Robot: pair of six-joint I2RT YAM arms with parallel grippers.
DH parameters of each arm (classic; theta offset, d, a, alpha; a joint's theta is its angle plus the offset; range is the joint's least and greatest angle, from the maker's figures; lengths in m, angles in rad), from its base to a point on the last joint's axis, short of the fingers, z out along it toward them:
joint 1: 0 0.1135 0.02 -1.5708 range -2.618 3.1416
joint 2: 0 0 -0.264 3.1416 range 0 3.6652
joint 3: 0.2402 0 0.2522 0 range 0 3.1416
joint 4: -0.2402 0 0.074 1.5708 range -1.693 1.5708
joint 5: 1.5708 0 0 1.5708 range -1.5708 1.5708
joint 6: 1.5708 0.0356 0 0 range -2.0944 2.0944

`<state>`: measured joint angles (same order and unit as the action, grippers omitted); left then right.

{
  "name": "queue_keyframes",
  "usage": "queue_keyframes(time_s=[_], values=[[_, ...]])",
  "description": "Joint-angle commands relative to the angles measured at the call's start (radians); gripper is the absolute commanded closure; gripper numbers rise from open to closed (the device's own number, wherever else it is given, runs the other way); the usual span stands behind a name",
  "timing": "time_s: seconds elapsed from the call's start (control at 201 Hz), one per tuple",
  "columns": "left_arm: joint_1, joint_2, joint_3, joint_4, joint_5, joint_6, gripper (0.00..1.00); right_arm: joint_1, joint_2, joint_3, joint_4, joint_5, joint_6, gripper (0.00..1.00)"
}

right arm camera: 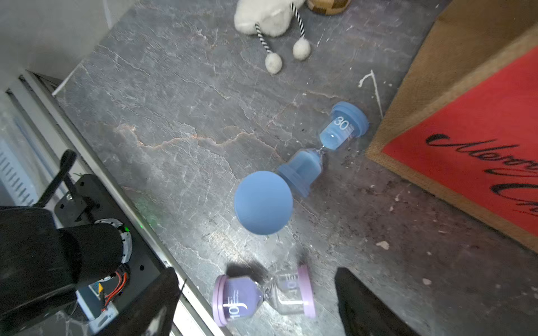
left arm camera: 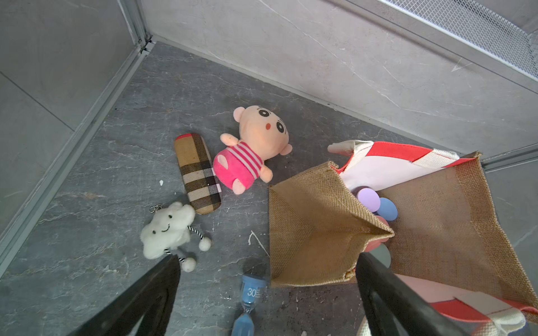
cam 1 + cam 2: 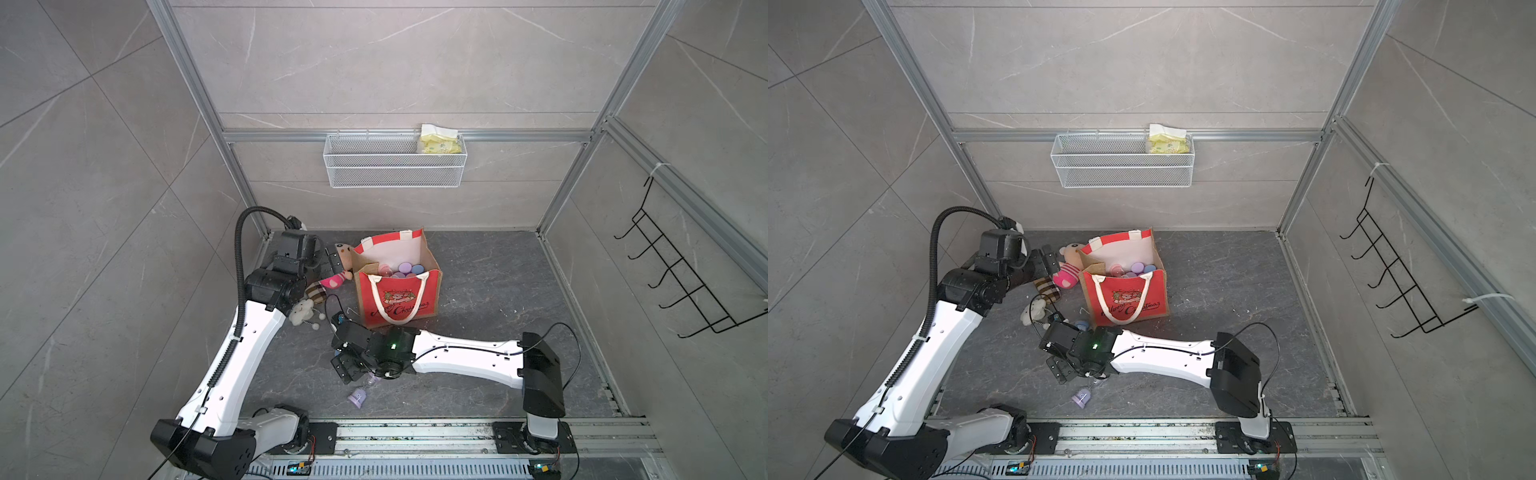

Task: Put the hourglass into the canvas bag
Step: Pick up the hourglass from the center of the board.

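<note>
A purple hourglass [image 1: 262,293] lies on its side on the dark floor between the fingers of my open right gripper [image 1: 257,276], which do not touch it; in both top views it lies by the front rail [image 3: 357,397] [image 3: 1081,397]. A blue hourglass [image 1: 323,148] [image 2: 251,293] lies beside the canvas bag [image 3: 399,299] [image 3: 1125,303], next to a round blue cap [image 1: 263,202] seen end-on. The bag stands upright, with several pastel hourglasses inside. My left gripper [image 2: 267,260] hangs open at the bag's burlap side [image 2: 314,232], holding nothing.
A pink striped doll [image 2: 253,148], a plaid case [image 2: 198,174] and a white cloud plush [image 2: 166,229] lie left of the bag. A white wire basket [image 3: 395,162] with a yellow packet hangs on the back wall. A black hook rack [image 3: 685,270] hangs on the right wall.
</note>
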<state>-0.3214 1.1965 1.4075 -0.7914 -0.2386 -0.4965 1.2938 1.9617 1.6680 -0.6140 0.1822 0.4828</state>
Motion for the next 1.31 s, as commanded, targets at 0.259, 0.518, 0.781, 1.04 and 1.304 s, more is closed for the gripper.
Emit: queue_keyframes(time_s=[0.259, 0.518, 0.781, 1.04, 1.304], values=[[0.001, -0.034, -0.022, -0.02, -0.058, 0.0, 0.01, 0.003, 0.194, 0.171, -0.032, 0.085, 0.011, 0.26], [0.003, -0.045, -0.034, -0.023, -0.076, -0.001, 0.0, 0.003, 0.305, 0.281, -0.097, 0.128, 0.002, 0.35], [0.002, -0.043, -0.036, -0.019, -0.068, -0.003, 0.0, 0.002, 0.343, 0.303, -0.107, 0.163, -0.004, 0.49], [0.003, -0.041, -0.041, -0.006, -0.056, -0.01, 0.0, 0.002, 0.331, 0.303, -0.106, 0.167, -0.016, 0.65], [0.002, -0.049, -0.021, -0.008, -0.054, -0.007, 0.0, 0.004, 0.259, 0.272, -0.098, 0.141, -0.005, 0.77]])
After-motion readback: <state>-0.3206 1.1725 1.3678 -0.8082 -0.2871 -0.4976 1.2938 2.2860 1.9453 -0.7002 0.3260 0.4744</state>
